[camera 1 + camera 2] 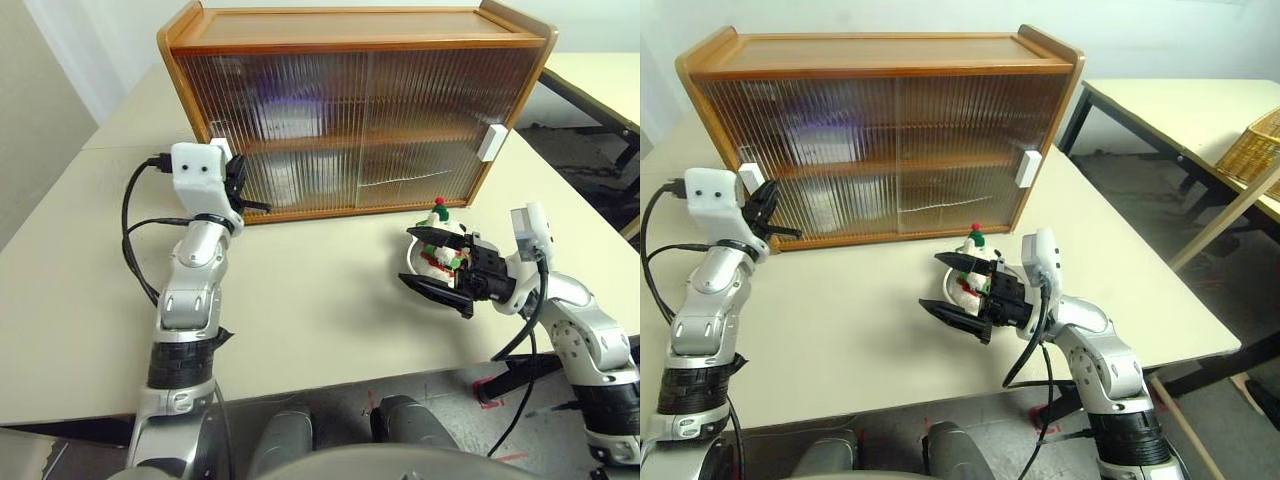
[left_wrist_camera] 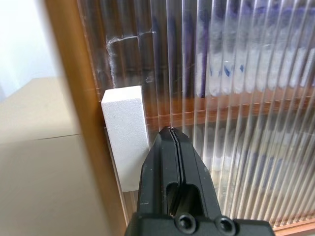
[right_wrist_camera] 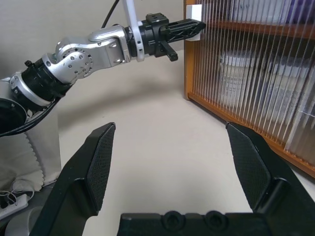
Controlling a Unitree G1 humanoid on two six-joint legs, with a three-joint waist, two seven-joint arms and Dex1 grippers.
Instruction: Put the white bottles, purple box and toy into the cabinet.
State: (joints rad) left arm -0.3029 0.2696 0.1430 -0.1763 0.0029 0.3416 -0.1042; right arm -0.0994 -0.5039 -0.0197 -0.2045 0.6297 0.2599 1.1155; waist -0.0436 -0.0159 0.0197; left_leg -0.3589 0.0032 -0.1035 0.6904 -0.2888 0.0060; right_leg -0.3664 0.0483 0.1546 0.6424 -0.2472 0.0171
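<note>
Cabinet (image 1: 350, 100) doors of ribbed translucent plastic are seen drawn fully across both shelves, so whatever stands inside is reduced to smears: a pale shape with a purple tinge behind the upper left pane, and whitish, jar-like blurs on the lower shelf in the right wrist view. Which of these are the white bottles or the purple box cannot be told through the ribbing.

The left gripper (image 2: 173, 135) is held at the cabinet's left end, its two black fingers pressed flat together with nothing between them. Its tip is placed just beside the left white handle (image 2: 125, 132), against the ribbed door; whether the handle itself is touched cannot be made out.

The right gripper (image 1: 425, 262) is held low over the table (image 1: 320, 310), in front of the cabinet's right half, with its jaws spread wide and empty. The toy (image 1: 440, 245) — white plush, green hat with a red pompom, red-and-green scarf — is seen in a bowl on the table just behind the spread fingers and is partly covered by them, so its lower body is hidden. The right white handle (image 1: 491, 142) is left untouched, well apart from either gripper.
</note>
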